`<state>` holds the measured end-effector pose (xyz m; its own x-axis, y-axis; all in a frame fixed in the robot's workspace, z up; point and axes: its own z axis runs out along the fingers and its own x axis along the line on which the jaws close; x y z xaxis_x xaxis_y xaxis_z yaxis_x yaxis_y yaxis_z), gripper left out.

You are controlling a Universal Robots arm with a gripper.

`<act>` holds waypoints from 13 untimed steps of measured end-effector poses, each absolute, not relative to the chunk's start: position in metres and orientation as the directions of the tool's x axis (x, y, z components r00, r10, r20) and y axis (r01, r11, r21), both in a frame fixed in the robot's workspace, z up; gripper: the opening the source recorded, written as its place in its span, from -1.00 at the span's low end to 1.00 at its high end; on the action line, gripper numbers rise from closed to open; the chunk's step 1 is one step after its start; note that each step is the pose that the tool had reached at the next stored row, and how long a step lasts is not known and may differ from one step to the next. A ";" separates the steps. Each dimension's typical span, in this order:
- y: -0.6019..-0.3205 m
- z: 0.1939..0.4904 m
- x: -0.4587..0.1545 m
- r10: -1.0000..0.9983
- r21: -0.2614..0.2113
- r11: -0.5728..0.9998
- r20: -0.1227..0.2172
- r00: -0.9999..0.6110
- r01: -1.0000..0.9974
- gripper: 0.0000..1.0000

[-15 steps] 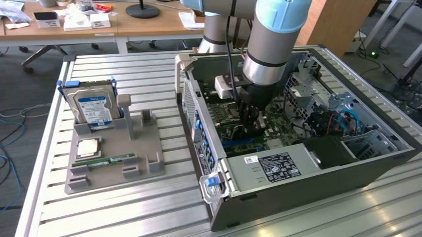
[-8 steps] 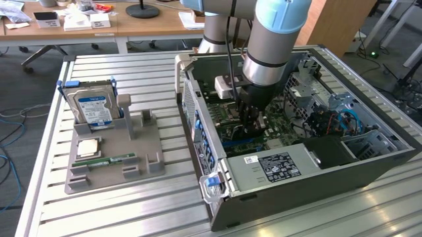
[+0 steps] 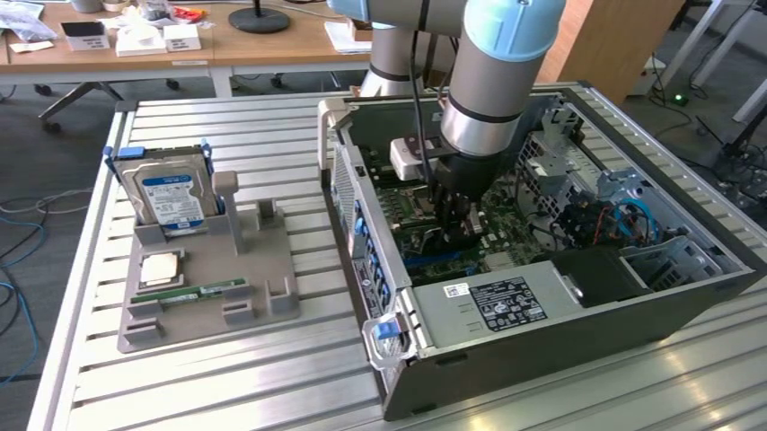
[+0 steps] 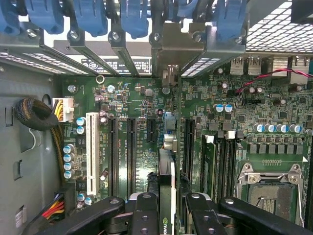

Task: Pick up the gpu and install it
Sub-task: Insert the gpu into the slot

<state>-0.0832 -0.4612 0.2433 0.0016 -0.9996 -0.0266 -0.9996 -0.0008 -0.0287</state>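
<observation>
My gripper [image 3: 457,235] reaches down into the open computer case [image 3: 540,346], over the green motherboard [image 4: 132,98]. It is shut on the gpu [image 4: 167,171], a thin dark card seen edge-on between the black fingers [image 4: 145,215]. The card stands on edge along the motherboard, in line with the black expansion slots [image 4: 131,152]. Its pale metal bracket end [image 4: 169,76] sits at the case's rear slot openings under the blue clips [image 4: 133,17]. Whether the card is pressed fully into a slot I cannot tell.
A grey holder tray [image 3: 258,269] lies on the slatted table at the exterior view's left. It carries a blue-labelled hard drive [image 3: 168,193], a processor [image 3: 162,269] and a narrow green memory stick [image 3: 207,291]. Inside the case are a power supply [image 3: 504,305], cables [image 4: 36,117] and an empty processor socket [image 4: 271,188].
</observation>
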 end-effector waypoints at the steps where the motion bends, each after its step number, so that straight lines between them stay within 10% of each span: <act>1: -0.461 0.243 -0.083 -1.000 -0.029 -0.001 -0.027 0.002 -1.000 -0.48; 13: -0.461 0.245 -0.083 -1.000 -0.029 -0.001 -0.027 0.002 -1.000 -0.48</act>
